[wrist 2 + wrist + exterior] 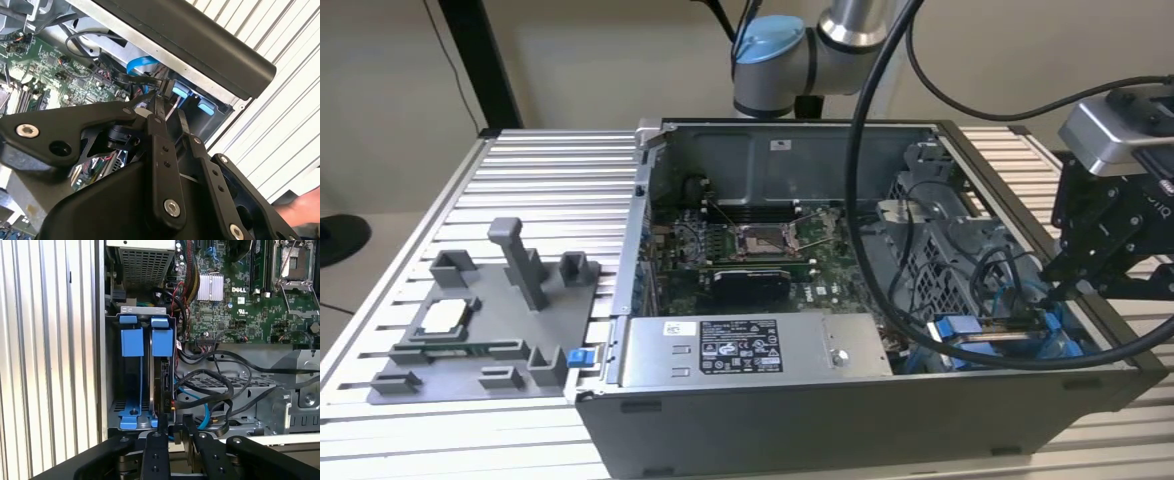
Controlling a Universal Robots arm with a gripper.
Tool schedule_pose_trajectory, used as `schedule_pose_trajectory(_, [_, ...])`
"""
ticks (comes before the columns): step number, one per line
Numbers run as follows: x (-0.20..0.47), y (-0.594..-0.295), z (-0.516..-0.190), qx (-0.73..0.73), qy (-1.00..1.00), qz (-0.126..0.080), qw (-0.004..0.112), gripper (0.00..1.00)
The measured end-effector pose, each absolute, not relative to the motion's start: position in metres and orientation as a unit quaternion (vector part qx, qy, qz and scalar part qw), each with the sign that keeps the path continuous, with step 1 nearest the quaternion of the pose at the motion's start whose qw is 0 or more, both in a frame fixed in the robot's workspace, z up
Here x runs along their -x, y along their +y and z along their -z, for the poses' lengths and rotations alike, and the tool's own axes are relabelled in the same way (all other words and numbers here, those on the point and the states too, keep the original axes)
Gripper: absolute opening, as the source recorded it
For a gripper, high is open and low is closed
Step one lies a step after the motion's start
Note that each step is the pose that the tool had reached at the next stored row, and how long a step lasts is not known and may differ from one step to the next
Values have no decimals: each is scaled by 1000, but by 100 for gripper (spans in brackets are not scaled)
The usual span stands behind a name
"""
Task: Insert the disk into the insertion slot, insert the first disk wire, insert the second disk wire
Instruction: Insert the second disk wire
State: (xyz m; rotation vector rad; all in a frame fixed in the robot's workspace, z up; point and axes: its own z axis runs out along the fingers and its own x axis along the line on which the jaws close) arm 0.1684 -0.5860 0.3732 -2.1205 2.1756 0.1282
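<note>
The disk (pixel 162 382) stands on edge in the insertion slot (pixel 131 390), a grey metal bay with blue rails and tabs (pixel 162 342). In the exterior view the disk (pixel 987 330) lies in the case's front corner on the exterior view's right. My gripper (pixel 1051 290) hangs just above that corner. In both wrist views its fingers (pixel 152 442) stand close together at the disk's connector end. They are pinched on the black plug of a disk wire (pixel 165 87), with a thin blue cable (pixel 140 65) running beside it. The gripper (pixel 172 432) partly hides the plug's seat in the disk.
The open computer case (pixel 854 420) stands on a ribbed aluminium table (pixel 547 160). Inside are the motherboard (pixel 747 250), a grey labelled power-supply box (pixel 747 350) and loose black cables (pixel 225 390) by the bay. A grey fixture plate (pixel 480 320) lies on the exterior view's left.
</note>
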Motion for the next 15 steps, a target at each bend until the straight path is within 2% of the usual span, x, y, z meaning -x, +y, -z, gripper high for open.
schedule_pose_trajectory(10, [-168, -586, -373, 697, 715, -42, 50, 0])
schedule_pose_trajectory(15, [-178, -586, -373, 696, 715, -55, 38, 0])
